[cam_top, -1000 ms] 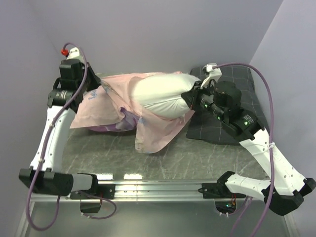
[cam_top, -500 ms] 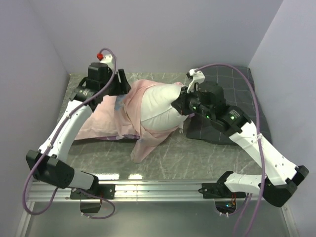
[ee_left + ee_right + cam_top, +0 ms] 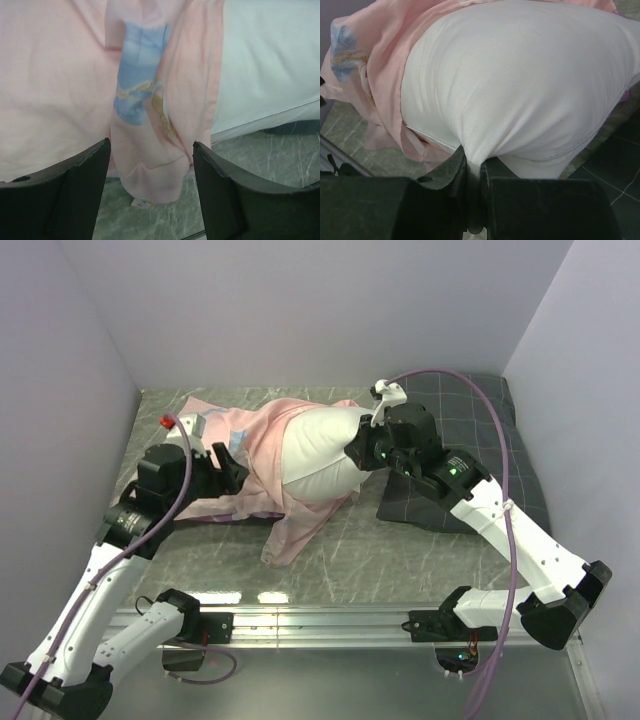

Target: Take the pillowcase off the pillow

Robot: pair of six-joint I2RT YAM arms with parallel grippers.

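Marbled table (image 3: 400, 560), right hand (image 3: 472, 167) pinching plump pillow (image 3: 520, 90), left hand (image 3: 151, 150) apart by crumpled pillowcase (image 3: 50, 75)

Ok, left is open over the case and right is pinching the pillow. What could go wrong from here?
1. The right gripper is shut on only a thin fold of the pillow; a hard pull on the pillowcase could slip that fold free.
2. The left gripper is open over a loose bunched flap; closing there may only take up slack.
3. The pillowcase wraps the pillow's other end, so the pillow may drag along.
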